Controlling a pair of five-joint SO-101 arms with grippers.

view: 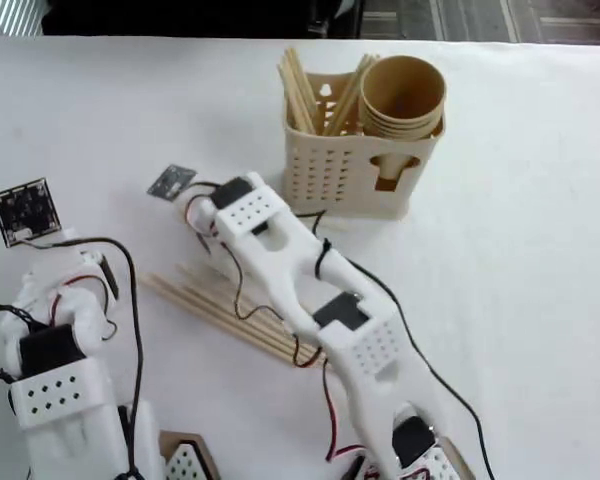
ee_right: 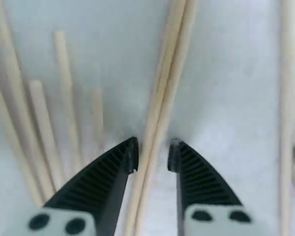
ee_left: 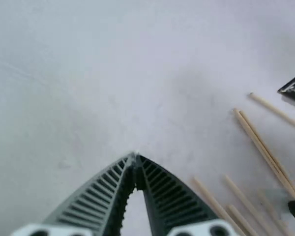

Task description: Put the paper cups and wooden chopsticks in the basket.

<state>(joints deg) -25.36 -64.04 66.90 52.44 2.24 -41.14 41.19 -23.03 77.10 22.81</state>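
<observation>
— Where are the cups?

— The paper cups sit nested in one stack inside the basket, in the compartment on the right as the high view shows it. The basket stands at the far side of the table.

— And the sticks?

— Some upright chopsticks lean in the basket's other compartment. The loose chopsticks lie flat on the table in front of the basket, fanned out in a rough bundle, partly under the right arm.

— What is that arm's hand doing?

— The right gripper is open and low over the table. A pair of chopsticks lying side by side runs through the gap between its fingers (whether either finger touches the wood, I cannot tell). More sticks lie just beside it.

— And the other one?

— The left gripper is closed, tips meeting, with nothing between them. It hangs over bare table, with the ends of the loose chopsticks off to one side, apart from it. The left arm sits at the near left corner.
</observation>
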